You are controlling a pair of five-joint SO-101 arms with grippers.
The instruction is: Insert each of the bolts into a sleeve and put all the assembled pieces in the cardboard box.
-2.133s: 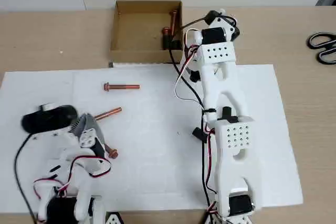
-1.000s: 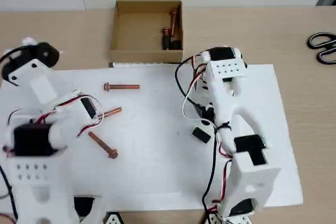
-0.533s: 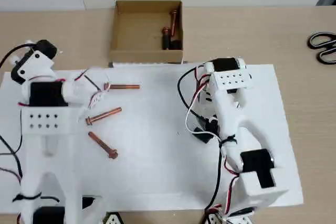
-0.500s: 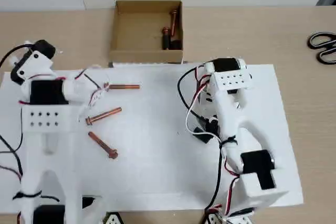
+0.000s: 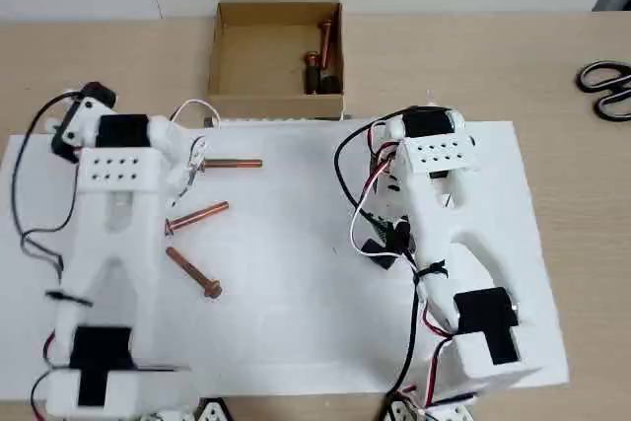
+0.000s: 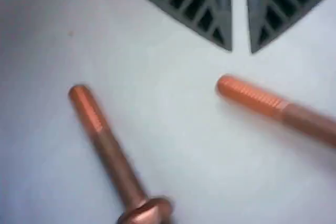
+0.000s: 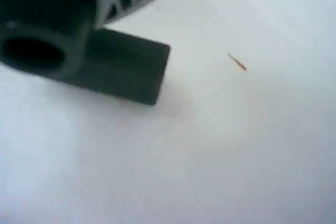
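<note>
Scissors [image 5: 603, 88] lie at the desk's far right edge. Left gripper [image 6: 239, 51], jaws narrowly apart and empty, hangs over two bolts [image 6: 107, 153]. Right gripper [image 5: 387, 234] is by the sleeve [image 7: 123, 74]; I cannot tell its state.

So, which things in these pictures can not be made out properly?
- Left wrist view: one bolt runs off the edge; its head is cut off.
- Right wrist view: the sleeve is blurred and cut off by the edge; gripped or free, unclear.
- High view: the pieces in the cardboard box are too small to count.
- High view: the left arm covers the left claw.
</note>
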